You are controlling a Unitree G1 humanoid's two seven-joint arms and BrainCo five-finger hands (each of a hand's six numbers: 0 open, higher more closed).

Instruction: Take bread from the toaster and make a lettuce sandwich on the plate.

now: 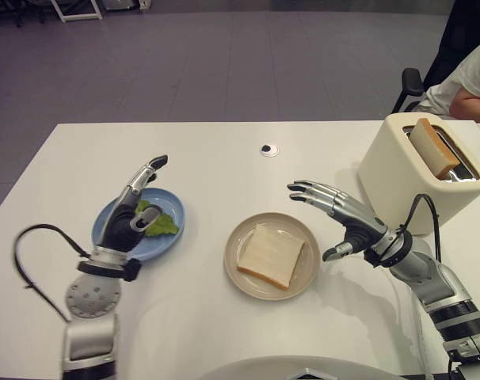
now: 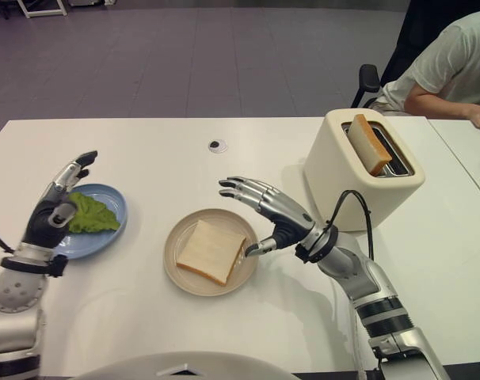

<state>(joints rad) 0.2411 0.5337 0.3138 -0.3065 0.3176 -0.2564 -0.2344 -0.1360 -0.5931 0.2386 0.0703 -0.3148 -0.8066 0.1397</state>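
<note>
– Looking at the right hand (image 1: 343, 215) first: how do its fingers (image 1: 311, 192) stand?
– Released. They are spread and stretched toward the robot's left, with nothing between them. The hand hangs just to the right of the beige plate (image 1: 307, 273), with the thumb close to the plate's right rim.
– And the left hand (image 1: 129, 214)?
– Released as well. Its fingers (image 1: 149, 168) point away from the robot, and it hovers over the left part of the blue plate (image 2: 113, 194). The lettuce leaf (image 2: 91, 214) lies on that plate just beside the thumb. I cannot tell whether the two touch, but nothing is closed around the leaf.
– Where is the bread?
– One slice of bread (image 1: 270, 255) lies flat on the beige plate, between the two hands, with no lettuce on it. A second slice (image 1: 432, 146) stands tilted in a slot of the cream toaster (image 1: 398, 178), its top sticking out.
– And the toaster?
– It is on the bench (image 1: 208, 158) at the robot's right, beyond the right hand. A black cable (image 1: 418, 210) loops up from the right wrist in front of it.
– Anything further out?
– A small round disc (image 1: 269, 149) lies on the bench, well beyond both plates.
</note>
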